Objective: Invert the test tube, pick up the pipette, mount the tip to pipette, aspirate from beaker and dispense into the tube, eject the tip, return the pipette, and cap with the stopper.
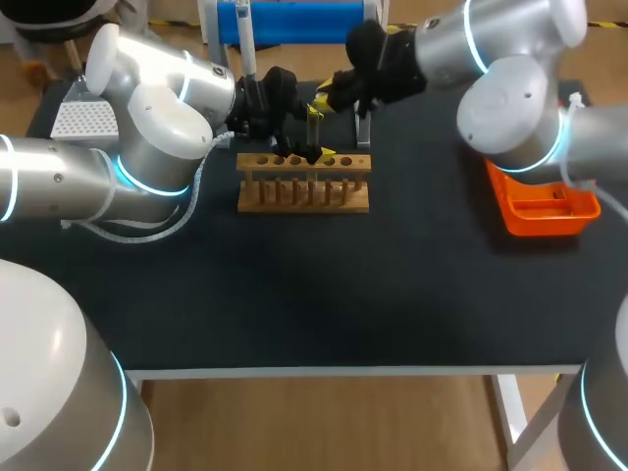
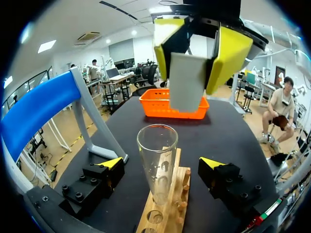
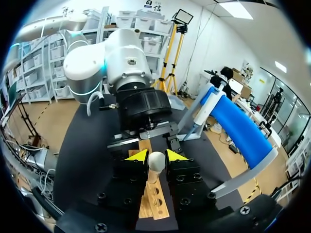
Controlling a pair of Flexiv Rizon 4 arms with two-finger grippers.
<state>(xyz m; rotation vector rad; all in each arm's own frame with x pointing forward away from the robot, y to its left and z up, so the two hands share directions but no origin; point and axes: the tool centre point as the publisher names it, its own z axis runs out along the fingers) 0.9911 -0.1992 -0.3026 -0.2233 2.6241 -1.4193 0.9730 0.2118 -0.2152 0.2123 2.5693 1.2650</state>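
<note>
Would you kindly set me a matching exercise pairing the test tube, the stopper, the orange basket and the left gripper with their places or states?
Things:
A. test tube
B. stopper
C. orange basket
D. left gripper

Places or states:
1. open, one finger on either side of the test tube
2. on the table, at the right arm's side
3. upright in the wooden rack
4. clamped between the fingers of the right gripper

Pairs: A-3; B-4; C-2; D-1

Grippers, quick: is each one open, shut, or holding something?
Left gripper: open, the test tube between its fingers, untouched.
Right gripper: shut on the white stopper.
</note>
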